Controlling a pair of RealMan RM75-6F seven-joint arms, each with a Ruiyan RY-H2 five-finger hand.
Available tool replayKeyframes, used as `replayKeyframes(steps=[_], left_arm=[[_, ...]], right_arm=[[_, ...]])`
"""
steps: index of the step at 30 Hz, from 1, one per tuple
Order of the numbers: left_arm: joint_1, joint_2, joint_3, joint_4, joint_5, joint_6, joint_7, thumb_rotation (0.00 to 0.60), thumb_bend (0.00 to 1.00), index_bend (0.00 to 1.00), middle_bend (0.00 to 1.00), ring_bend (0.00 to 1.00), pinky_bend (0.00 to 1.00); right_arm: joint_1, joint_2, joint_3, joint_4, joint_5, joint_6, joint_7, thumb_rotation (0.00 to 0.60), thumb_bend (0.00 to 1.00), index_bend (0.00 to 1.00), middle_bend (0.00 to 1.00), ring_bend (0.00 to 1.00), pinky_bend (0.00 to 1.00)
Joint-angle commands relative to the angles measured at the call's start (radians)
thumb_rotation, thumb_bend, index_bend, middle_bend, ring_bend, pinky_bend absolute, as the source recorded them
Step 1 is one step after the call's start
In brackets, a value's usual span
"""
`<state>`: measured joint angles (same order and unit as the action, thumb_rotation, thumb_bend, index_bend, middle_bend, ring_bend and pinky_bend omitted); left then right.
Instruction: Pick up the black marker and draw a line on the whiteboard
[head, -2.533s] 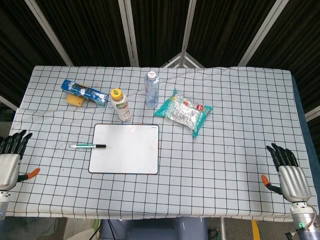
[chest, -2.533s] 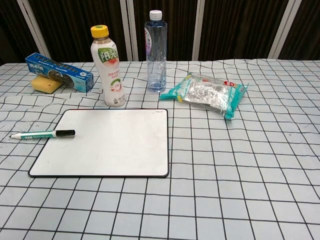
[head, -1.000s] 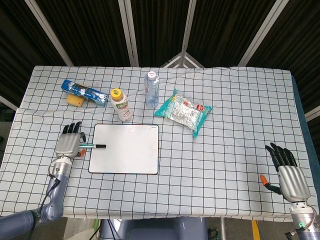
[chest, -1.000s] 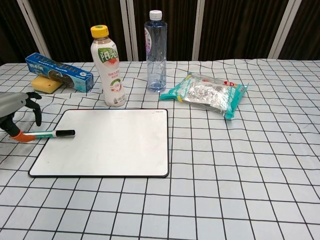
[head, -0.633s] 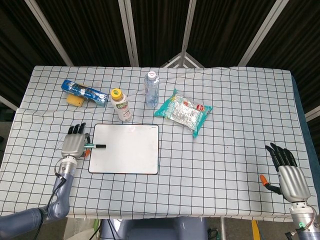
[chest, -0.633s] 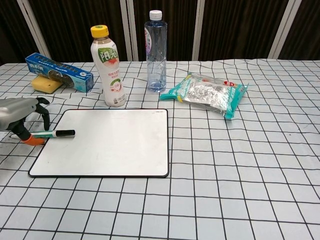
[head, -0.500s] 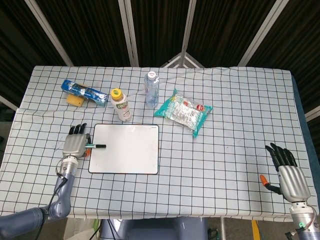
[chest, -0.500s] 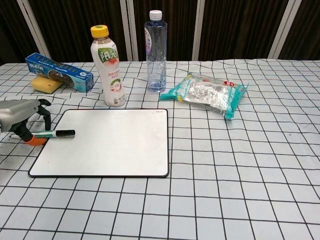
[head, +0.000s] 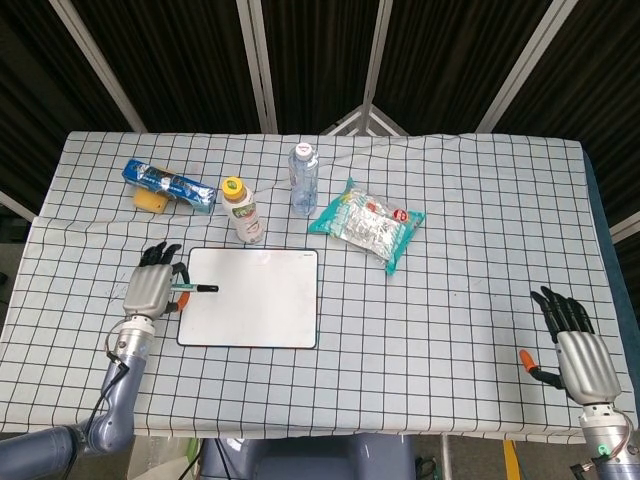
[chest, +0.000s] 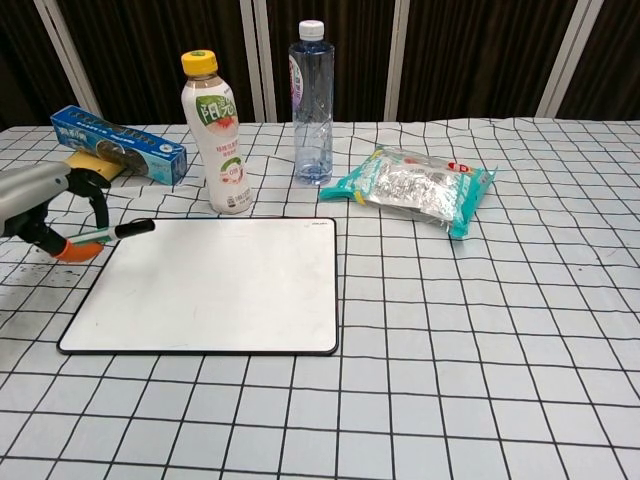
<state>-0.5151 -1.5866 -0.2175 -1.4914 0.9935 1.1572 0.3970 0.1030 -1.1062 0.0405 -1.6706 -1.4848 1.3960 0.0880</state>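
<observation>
The black marker (head: 196, 288) (chest: 112, 233) has a pale barrel and a black cap. My left hand (head: 152, 288) (chest: 42, 207) pinches its barrel end and holds it off the cloth, tilted, with the black cap over the left edge of the whiteboard (head: 250, 312) (chest: 210, 295). The board lies flat and unmarked in front of the bottles. My right hand (head: 578, 352) hovers above the table's near right corner with its fingers spread and nothing in it; the chest view does not show it.
Behind the board stand a yellow-capped drink bottle (head: 242, 211) (chest: 218, 135) and a clear water bottle (head: 304, 180) (chest: 312, 105). A snack bag (head: 367, 224) (chest: 415, 187) lies to the right. A blue box (head: 168, 183) (chest: 118, 144) rests on a yellow sponge (chest: 88, 167) at the far left.
My left hand came in from the left edge, closed on the marker and lifted it, so it now tilts above the board's left edge. The right hand stayed put.
</observation>
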Motion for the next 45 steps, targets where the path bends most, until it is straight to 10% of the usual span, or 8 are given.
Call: replayKeyframes(steps=[1,12,45], left_arm=[[0.024,0.02,-0.018,-0.063,0.09,0.018,-0.173,0.6,0.56,0.63,0.1,0.0,0.01],[-0.039,-0.13,-0.051,0.044,0.171,-0.092,-0.502,0.6,0.56,0.65,0.13,0.0,0.07],[-0.156,-0.317,-0.069,0.273,0.238,-0.17,-0.661,0.6,0.55,0.66,0.14,0.02,0.07]], right_arm=[[0.0,-0.001,0.0,-0.001,0.0,0.0,-0.002,0.6,0.35,0.0,0.0,0.0,0.0],[0.001,0.004,0.003,-0.003,0.008,-0.005,0.011,0.6,0.35,0.0,0.0,0.0,0.0],[0.005,0.015,0.007,-0.006,0.021,-0.018,0.041,0.6,0.35,0.0,0.0,0.0,0.0]])
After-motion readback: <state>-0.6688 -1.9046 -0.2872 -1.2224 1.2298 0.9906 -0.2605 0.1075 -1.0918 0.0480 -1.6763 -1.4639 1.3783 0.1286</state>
